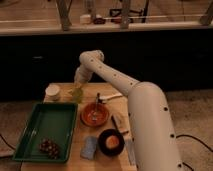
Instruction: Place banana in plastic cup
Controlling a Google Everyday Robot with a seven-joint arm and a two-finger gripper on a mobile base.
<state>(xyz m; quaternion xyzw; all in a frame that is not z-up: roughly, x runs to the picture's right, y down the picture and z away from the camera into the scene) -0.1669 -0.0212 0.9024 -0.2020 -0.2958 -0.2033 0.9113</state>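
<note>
The banana (76, 94), a small pale yellow-green stub, shows at the tip of my gripper (78, 86) at the far left of the wooden table (102, 91). The gripper is shut on it and points down from the white arm, which reaches in from the right. The plastic cup (52, 91), white and upright, stands just left of the banana, about a cup's width away. Whether the banana touches the table top I cannot tell.
A green tray (45, 125) fills the left front, with a dark grape bunch (49, 147) in its near corner. An orange bowl (95, 114) with a spoon, a black bowl (111, 141), a blue sponge (90, 147) and a white utensil (113, 96) lie to the right.
</note>
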